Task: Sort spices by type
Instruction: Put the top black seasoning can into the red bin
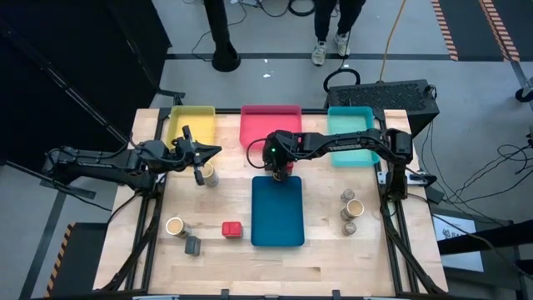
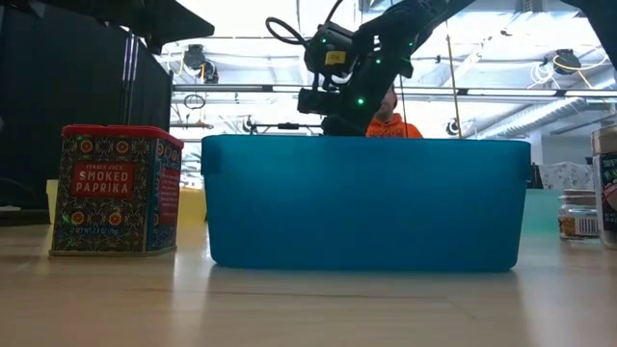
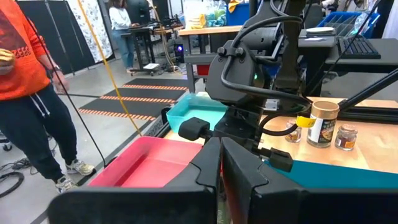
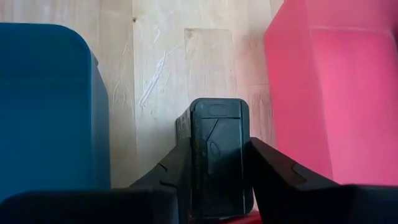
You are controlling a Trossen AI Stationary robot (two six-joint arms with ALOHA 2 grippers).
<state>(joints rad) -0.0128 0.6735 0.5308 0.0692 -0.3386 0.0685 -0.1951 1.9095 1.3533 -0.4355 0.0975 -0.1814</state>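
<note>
My right gripper is shut on a dark grey box above the strip of wood between the blue tray and the red tray. In the low view the blue tray's wall hides the box. My left gripper is shut and empty, held level near the yellow tray, just above a tan jar. A red paprika tin, another tan jar and a dark box stand on the near left. Three jars stand on the right. My right gripper pinches the dark grey box between its two fingers, one on each long side. The fingers come from above and point down, lying along the box. Its free end points down at the wood; whether it rests there, I cannot tell.
A teal tray sits at the far right beside the red one. A person in an orange top stands beyond the table's far edge. Bare wood lies along the near edge.
</note>
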